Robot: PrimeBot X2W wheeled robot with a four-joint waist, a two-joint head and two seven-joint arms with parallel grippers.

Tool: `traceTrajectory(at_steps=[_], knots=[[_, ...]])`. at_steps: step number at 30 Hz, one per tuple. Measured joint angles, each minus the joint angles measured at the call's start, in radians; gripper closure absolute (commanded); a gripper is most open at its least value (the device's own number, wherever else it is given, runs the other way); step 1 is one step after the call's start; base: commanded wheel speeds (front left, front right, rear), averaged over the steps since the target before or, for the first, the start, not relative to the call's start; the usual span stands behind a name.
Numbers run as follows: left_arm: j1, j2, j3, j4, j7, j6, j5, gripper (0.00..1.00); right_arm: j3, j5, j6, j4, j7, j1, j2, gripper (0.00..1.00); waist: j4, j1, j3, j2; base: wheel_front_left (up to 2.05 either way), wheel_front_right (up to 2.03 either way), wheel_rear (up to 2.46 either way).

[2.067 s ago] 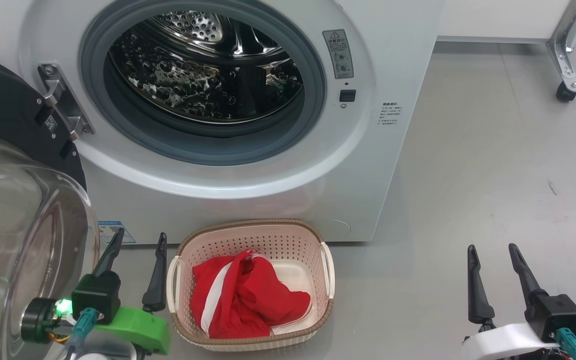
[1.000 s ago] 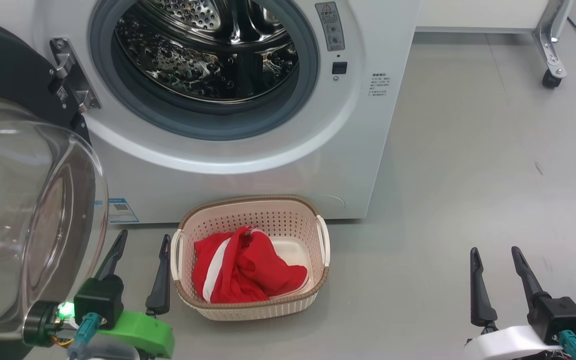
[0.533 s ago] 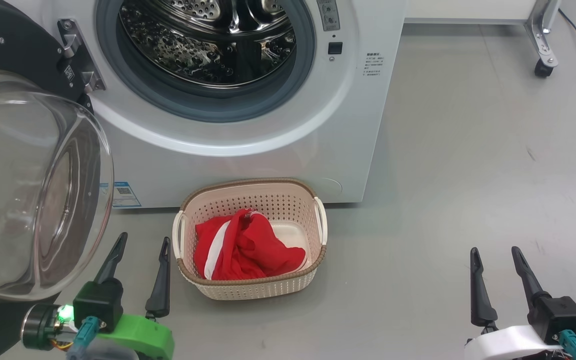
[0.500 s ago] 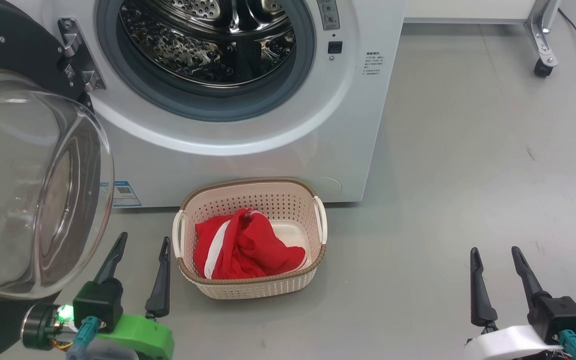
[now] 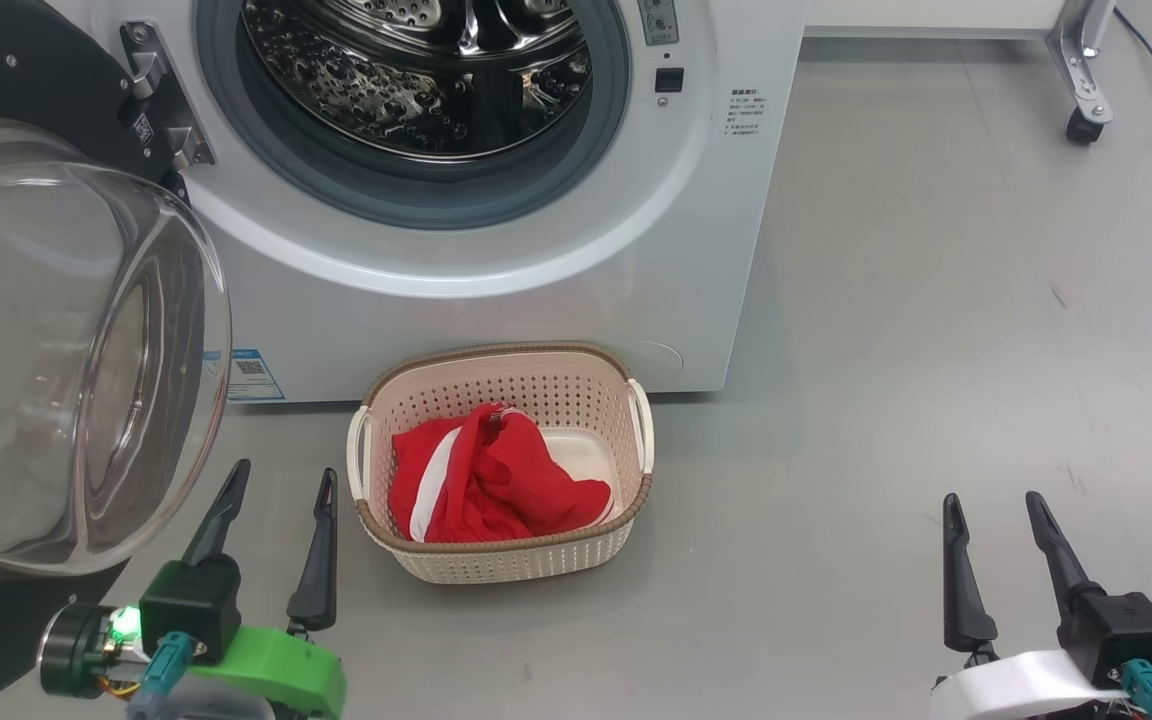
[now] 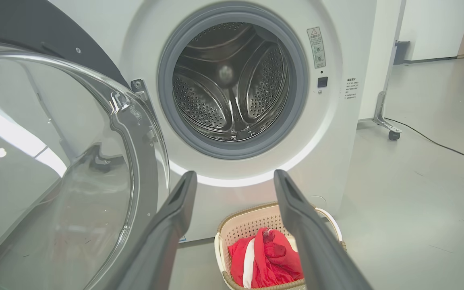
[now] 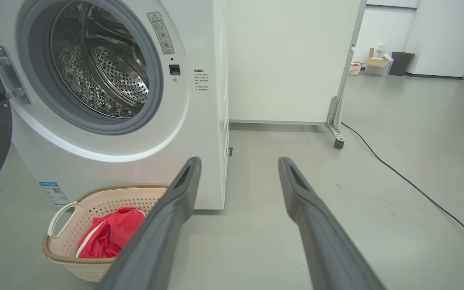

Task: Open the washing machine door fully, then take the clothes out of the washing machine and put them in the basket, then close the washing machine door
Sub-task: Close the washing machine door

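The washing machine (image 5: pixel 496 300) is white, its drum (image 5: pixel 416 70) shiny steel dotted with holes, its seal (image 5: pixel 416 205) grey, its label (image 5: pixel 248 372) blue. The washing machine door (image 5: pixel 66 350) has a glossy black rim around clear glass. The clothes (image 5: pixel 496 480) are bright red with a white stripe. The basket (image 5: pixel 506 362) is cream, perforated, brown-rimmed and white-handled. The floor (image 5: pixel 936 350) is grey.

Obstacles: washing machine door (image 5: pixel 56 340) swung out over left edge of floor (image 5: pixel 916 350); basket (image 5: pixel 511 565) just before washing machine (image 5: pixel 556 300) front. Free: drum mouth (image 5: pixel 416 90); bare floor right of basket
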Motion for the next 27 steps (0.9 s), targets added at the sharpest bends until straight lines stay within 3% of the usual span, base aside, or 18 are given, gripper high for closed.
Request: traceTrajectory(at_steps=[14,27], knots=[[0.0,0.0,-0.008,-0.005,0.009,0.0,0.0,0.0,-0.015,0.0,0.0,-0.012,0.0,0.002,0.0,0.0,0.019,0.0,0.009,0.0,0.0,0.0,0.0],[-0.002,-0.002,-0.009,-0.008,0.007,0.0,0.0,0.0,-0.029,-0.001,0.0,-0.026,0.007,0.005,-0.006,0.0,0.103,0.0,0.022,0.0,0.0,0.0,0.0]])
